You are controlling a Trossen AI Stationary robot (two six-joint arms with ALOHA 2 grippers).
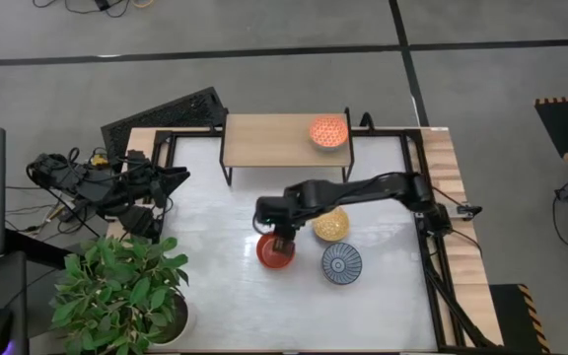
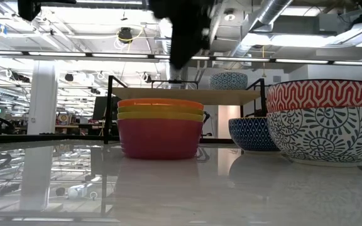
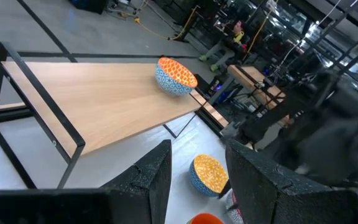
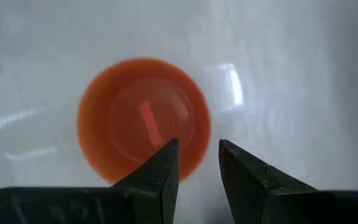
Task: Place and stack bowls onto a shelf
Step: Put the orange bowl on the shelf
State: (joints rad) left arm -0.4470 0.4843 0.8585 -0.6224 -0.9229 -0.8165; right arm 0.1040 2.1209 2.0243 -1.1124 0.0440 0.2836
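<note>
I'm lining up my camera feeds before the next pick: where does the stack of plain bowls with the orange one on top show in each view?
High view: stack of plain bowls at table centre, under the right gripper.
Low view: left of centre, before the shelf.
Left wrist view: only an orange sliver at the bottom edge.
Right wrist view: centre, seen from above.
Shared landmark: the shelf, except in the right wrist view.

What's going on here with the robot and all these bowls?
The right gripper hangs open just above a stack of plain bowls on the white table, its jaws over the stack's rim and nothing held. One orange-patterned bowl already sits on the wooden shelf. A yellow-patterned bowl and a blue-lined bowl wait on the table beside the stack. The left gripper is parked open at the table's left side, near a potted plant.
</note>
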